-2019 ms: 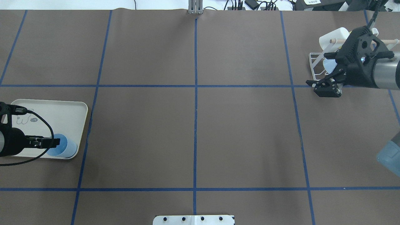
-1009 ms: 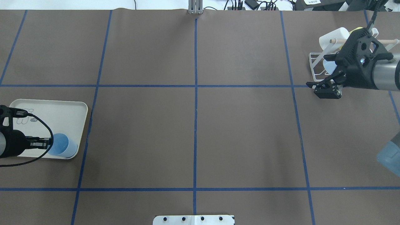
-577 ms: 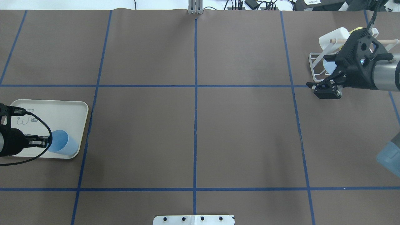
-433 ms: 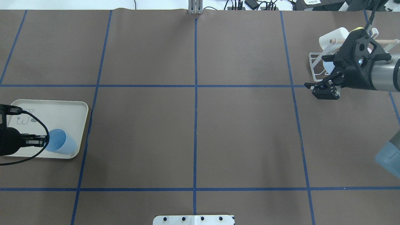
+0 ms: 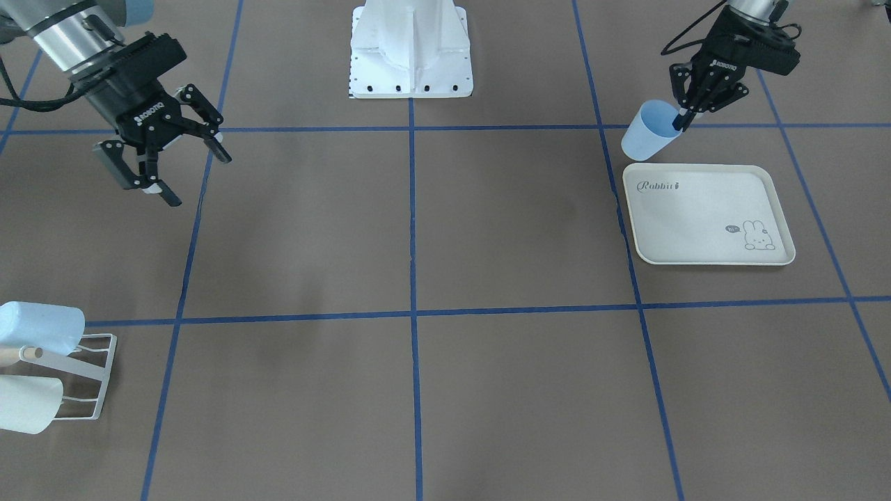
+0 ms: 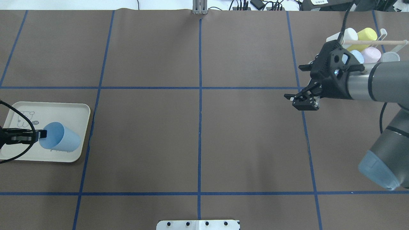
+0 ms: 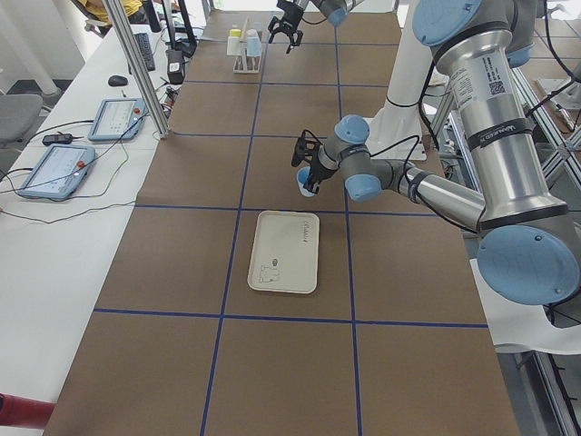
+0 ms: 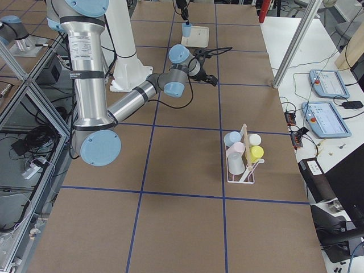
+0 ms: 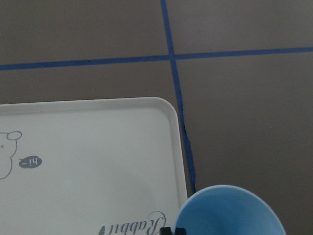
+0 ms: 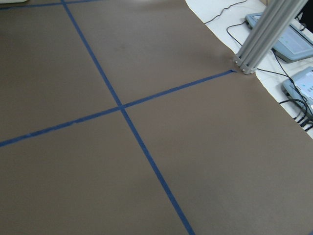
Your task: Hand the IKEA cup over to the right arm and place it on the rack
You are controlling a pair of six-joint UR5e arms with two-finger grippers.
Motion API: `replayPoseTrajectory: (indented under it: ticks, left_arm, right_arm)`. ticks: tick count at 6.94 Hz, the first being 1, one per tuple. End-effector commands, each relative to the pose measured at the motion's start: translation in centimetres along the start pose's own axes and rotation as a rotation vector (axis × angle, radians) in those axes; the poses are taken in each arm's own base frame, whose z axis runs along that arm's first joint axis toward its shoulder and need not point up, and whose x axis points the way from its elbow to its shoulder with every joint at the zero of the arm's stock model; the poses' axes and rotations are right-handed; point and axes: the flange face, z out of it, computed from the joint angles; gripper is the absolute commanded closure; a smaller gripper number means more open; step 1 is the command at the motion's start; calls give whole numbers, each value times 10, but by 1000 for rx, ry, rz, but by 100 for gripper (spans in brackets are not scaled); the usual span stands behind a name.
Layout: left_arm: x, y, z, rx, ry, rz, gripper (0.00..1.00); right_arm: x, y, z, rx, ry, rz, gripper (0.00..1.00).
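The IKEA cup [image 6: 60, 137] is pale blue and hangs tilted above the cream tray [image 6: 68, 111]. My left gripper [image 6: 40, 134] is shut on the cup's rim, one finger inside the mouth. The front-facing view shows the cup [image 5: 647, 132] lifted clear of the tray [image 5: 696, 216], held by the left gripper [image 5: 680, 122]. The rim of the cup [image 9: 230, 213] fills the left wrist view's lower edge. The right arm's gripper [image 6: 297, 100] stands open and empty over the table, left of the white wire rack [image 6: 385, 41]. From the front it [image 5: 188, 174] is far from the rack [image 5: 90, 376].
The rack [image 8: 245, 165] holds several pastel cups on its prongs, with a wooden dowel across the top. The robot's white base plate [image 5: 411, 49] sits at the table's edge. Blue tape lines divide the brown table cover. Tablets and cables lie beyond the far edge.
My left gripper has lifted the blue cup off the tray and tilted it. The right arm has swung left, away from the rack, uncovering the cups there.
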Motion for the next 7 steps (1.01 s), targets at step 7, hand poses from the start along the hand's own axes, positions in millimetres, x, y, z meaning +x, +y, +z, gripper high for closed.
replayPoseTrajectory:
  ticks: [7]
  left_arm:
    - [220, -96, -3, 50, 512, -249, 100]
  right_arm:
    - [-166, -100, 114, 324, -224, -4, 0]
